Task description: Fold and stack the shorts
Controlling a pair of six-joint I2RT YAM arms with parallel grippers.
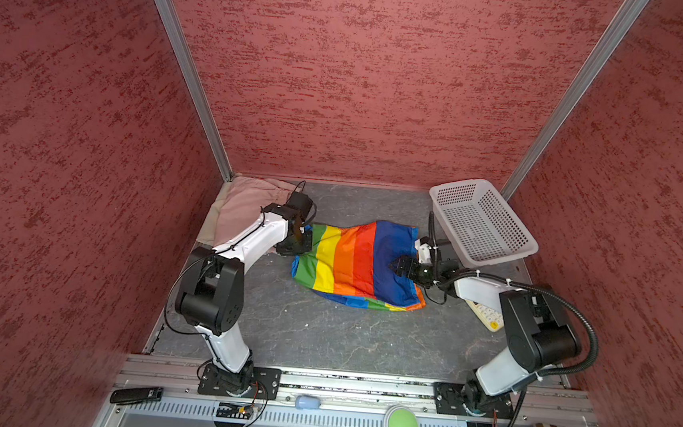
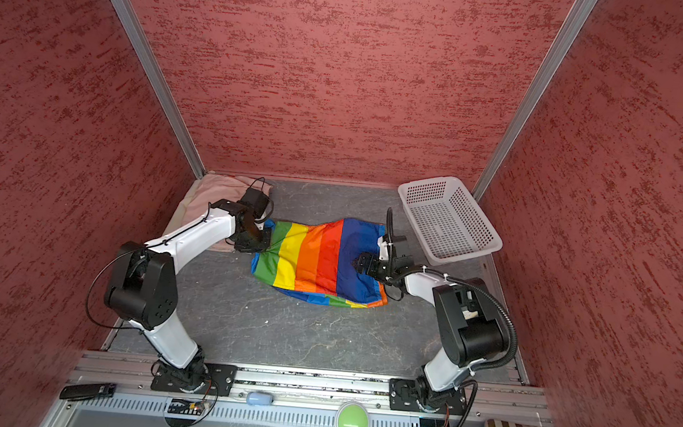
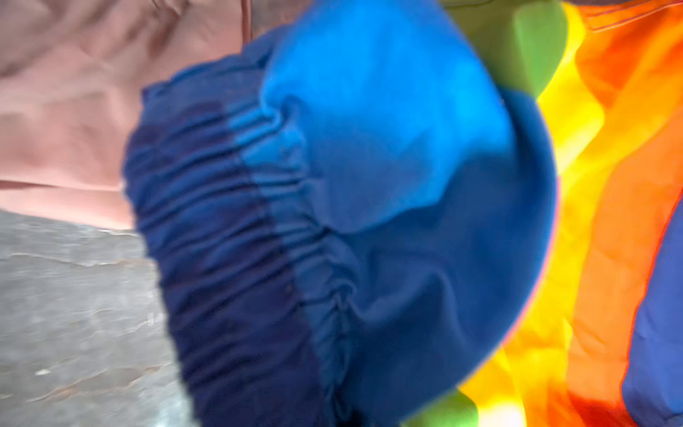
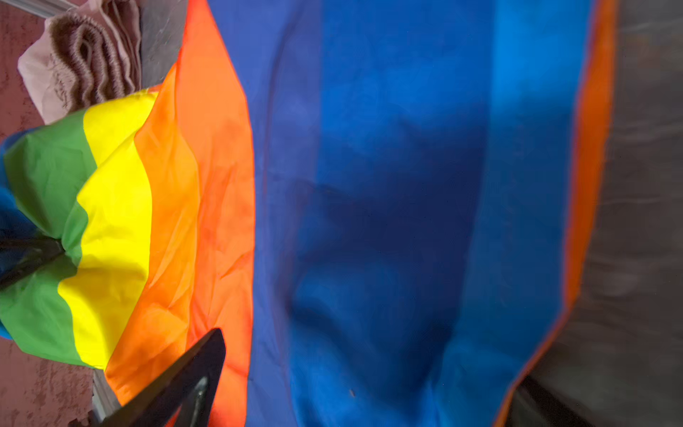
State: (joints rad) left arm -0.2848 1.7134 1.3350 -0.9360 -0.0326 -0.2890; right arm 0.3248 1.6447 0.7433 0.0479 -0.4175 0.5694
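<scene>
Rainbow shorts [image 1: 352,261] spread, lightly wrinkled.

3 walls [image 1: 363,78] w/ rough red-pink textured finish and darker horiz. streaks box the cell in, joined at the back corners by slanting aluminium posts [image 1: 185,64]. Counter [image 1: 321,338] is dark grey, stone-look w/ pale veins, matte, evenly lit, soft shadows only. Along its front edge, full width, runs a silver aluminium rail [image 1: 359,385] w/ a slotted grey cable duct [image 1: 336,422] just beside it, cam side.
</scene>
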